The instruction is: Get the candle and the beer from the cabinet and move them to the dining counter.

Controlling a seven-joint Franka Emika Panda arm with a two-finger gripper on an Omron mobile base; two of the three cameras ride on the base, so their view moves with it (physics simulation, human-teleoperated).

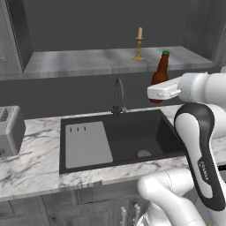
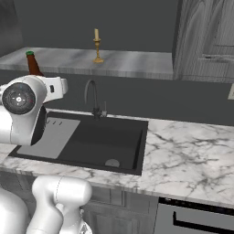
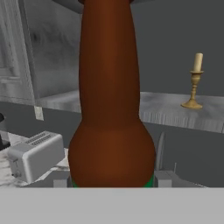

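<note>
The beer (image 1: 160, 70) is a brown bottle with a green cap, and it hangs upright in front of the cabinet's marbled shelf (image 1: 88, 59), its base below the shelf edge. My gripper (image 1: 155, 91) is shut on its lower body. In the hand view the beer (image 3: 111, 109) looms very close at the centre, and the fingertips show on either side of it. Behind my wrist in the right base view, its cap and neck (image 2: 32, 63) stick up. The candle (image 1: 139, 44) (image 2: 97, 45) (image 3: 194, 81) stands upright in its brass holder further back on the shelf. The dining counter is out of view.
Below the shelf a black sink (image 1: 119, 137) with a dark faucet (image 1: 118, 95) is set in a marble counter (image 2: 192, 155). A toaster (image 1: 9, 130) stands at the counter's left. Grey door-fronted cabinets (image 2: 205, 36) rise at the right.
</note>
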